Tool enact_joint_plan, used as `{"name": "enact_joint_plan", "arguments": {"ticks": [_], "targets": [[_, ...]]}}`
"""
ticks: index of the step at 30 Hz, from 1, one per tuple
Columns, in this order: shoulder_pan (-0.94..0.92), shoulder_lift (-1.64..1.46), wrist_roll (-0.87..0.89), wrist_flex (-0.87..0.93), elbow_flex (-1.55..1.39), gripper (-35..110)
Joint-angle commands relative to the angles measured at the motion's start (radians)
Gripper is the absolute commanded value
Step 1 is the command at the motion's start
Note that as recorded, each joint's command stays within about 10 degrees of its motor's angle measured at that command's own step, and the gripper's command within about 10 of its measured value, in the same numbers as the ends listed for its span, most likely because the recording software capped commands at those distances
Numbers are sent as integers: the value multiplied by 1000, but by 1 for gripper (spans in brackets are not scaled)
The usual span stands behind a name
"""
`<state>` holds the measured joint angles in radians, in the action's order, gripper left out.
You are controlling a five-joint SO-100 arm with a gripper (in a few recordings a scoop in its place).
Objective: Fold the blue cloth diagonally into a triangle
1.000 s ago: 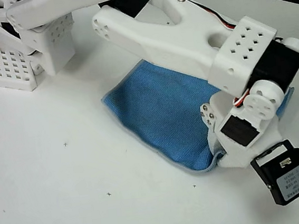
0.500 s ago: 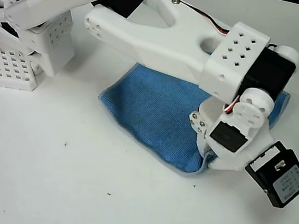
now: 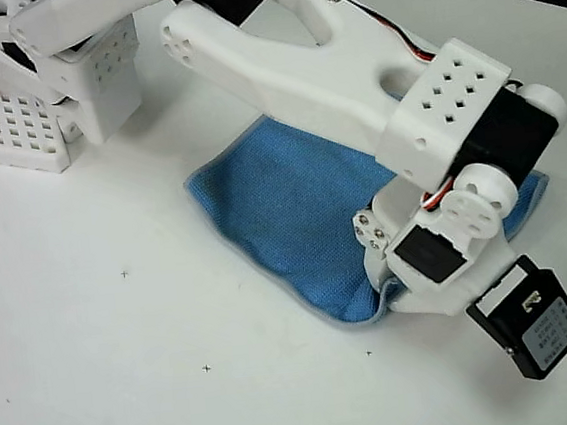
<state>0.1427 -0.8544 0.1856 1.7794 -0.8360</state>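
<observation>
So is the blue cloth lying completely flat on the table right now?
No, in the overhead view the blue cloth is bunched and lifted at its lower corner beside the gripper.

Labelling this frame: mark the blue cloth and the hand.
blue cloth (image 3: 284,212), overhead view, on its open blue middle.
hand (image 3: 384,298), overhead view, at the cloth's near corner, fingertips hidden under the wrist.
</observation>
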Motion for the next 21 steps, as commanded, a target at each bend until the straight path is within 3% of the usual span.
{"name": "enact_joint_plan", "arguments": {"ticks": [1,14,21], "targets": [[-12,-175,-75,32,64,0],[-26,-175,-291,35,6,0],[-2,-175,-399,35,130,0]]}}
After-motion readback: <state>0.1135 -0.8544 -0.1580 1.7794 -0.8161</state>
